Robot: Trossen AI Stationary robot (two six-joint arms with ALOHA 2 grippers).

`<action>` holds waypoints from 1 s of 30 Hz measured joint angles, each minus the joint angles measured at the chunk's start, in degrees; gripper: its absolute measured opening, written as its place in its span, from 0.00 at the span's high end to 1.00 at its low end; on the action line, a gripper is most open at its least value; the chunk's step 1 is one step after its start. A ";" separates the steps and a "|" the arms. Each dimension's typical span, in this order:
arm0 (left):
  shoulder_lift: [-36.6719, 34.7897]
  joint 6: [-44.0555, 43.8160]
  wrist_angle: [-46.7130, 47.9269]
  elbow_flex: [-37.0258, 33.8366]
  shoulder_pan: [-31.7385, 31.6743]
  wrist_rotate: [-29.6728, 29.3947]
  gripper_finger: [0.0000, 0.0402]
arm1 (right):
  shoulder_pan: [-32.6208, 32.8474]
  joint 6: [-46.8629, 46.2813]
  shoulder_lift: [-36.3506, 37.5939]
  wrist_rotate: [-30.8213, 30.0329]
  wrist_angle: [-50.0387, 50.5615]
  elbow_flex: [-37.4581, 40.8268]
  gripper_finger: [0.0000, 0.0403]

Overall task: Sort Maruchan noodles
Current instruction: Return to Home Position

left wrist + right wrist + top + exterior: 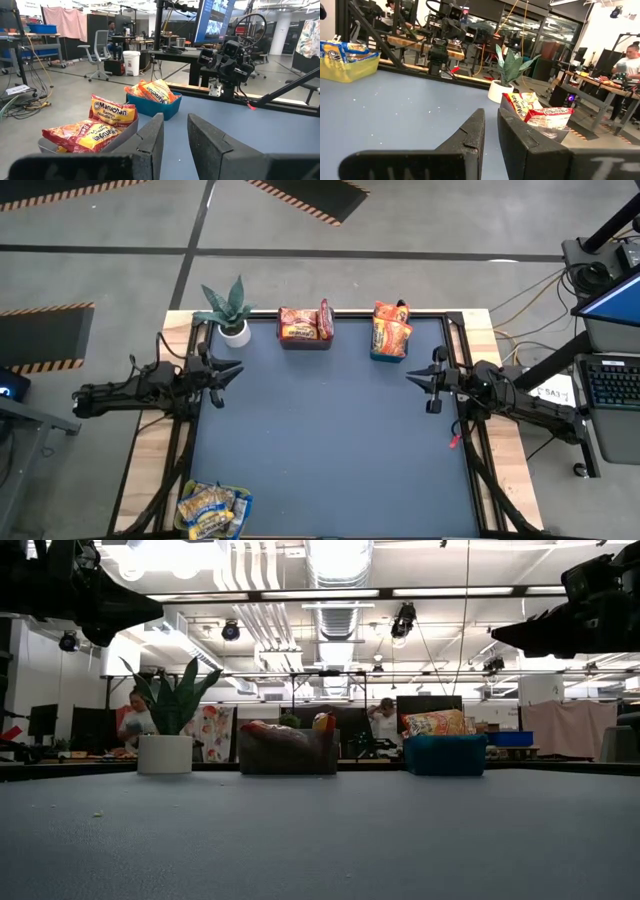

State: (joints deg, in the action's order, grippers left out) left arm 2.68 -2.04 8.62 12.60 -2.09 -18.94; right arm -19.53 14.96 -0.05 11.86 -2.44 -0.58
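— Whereabouts of the noodles?

— Sorted by colour into three bins. Red packs piled in the dark bin, midway along one edge of the blue-grey counter. Orange packs standing in the blue bin, near the dark one on the same edge, toward the right arm. Yellow-and-blue packs heaped in the yellow bin, well apart at the opposite edge, in the corner on the left arm's side.

— Anything loose on the counter?

— Nothing but a potted plant, just beside the dark bin, toward the left arm.

— And the arms?

— Drawn back to the two sides, facing each other across the bare middle. Left claw raised at the left side, level with the plant's end of the counter, fingers slightly parted, gripping nothing. Right claw raised at the right side, near the blue bin, fingers parted by only a thin gap, likewise empty.
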 joint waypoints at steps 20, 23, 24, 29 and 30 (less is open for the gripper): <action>0.00 0.00 -0.01 0.00 0.01 0.00 0.83 | 0.02 0.04 -0.83 0.04 0.41 -0.37 0.89; 0.00 -0.01 -0.01 0.00 0.00 0.00 0.83 | 0.02 0.04 -0.83 0.09 0.44 -0.44 0.89; 0.00 0.00 -0.01 0.00 0.00 0.00 0.83 | 0.02 0.04 -0.83 0.09 0.44 -0.44 0.89; 0.00 0.00 0.00 0.00 0.00 0.00 0.83 | 0.02 0.04 -0.83 0.09 0.39 -0.49 0.89; 0.00 0.00 -0.02 0.00 0.00 0.00 0.83 | 0.02 0.04 -0.83 0.09 0.39 -0.50 0.89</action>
State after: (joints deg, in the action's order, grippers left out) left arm 2.68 -2.04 8.60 12.60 -2.08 -18.94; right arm -19.51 15.00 -0.89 11.94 -2.04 -1.08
